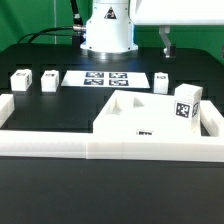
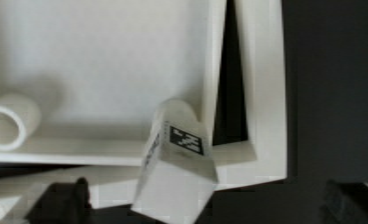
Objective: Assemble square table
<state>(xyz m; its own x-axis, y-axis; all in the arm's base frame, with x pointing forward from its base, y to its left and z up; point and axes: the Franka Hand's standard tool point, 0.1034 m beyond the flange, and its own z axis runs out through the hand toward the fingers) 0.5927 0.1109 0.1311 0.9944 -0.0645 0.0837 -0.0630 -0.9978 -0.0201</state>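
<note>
The square table's white slab (image 1: 132, 118) lies in the front corner on the exterior view's right, against the border wall. One white tagged leg (image 1: 187, 103) stands at the slab's corner on that side. In the wrist view this leg (image 2: 181, 150) rises, leaning, between my dark fingertips (image 2: 56, 203), with a gap on each side of it. My gripper (image 2: 202, 206) is open and holds nothing. The slab (image 2: 92, 60) shows a round socket (image 2: 3, 125). In the exterior view my gripper (image 1: 165, 42) hangs above the leg at the slab's corner. Three more legs (image 1: 20, 80) (image 1: 48, 79) (image 1: 161, 82) stand loose on the black table.
The marker board (image 1: 110, 77) lies flat in front of the robot base (image 1: 108, 30). The low white border wall (image 1: 45, 145) runs along the front and up both sides; in the wrist view the wall (image 2: 261, 80) sits just beyond the slab's edge.
</note>
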